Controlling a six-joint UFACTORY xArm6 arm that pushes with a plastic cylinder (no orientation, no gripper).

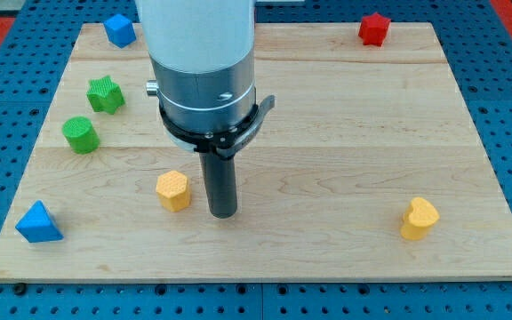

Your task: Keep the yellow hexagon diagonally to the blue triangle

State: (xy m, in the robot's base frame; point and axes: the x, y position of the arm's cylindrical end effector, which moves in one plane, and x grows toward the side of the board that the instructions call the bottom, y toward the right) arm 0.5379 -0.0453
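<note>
The yellow hexagon (pixel 173 190) sits on the wooden board at the lower left of centre. The blue triangle (pixel 38 222) lies near the board's lower left corner, to the left of and slightly below the hexagon. My tip (pixel 224 214) rests on the board just to the right of the yellow hexagon, a small gap apart from it. The arm's white and grey body hangs above the tip and hides part of the board's top middle.
A green star (pixel 105 93) and a green cylinder (pixel 81 134) sit at the left. A blue block (pixel 119 29) is at the top left, a red star (pixel 373 28) at the top right, a yellow heart (pixel 419 219) at the lower right.
</note>
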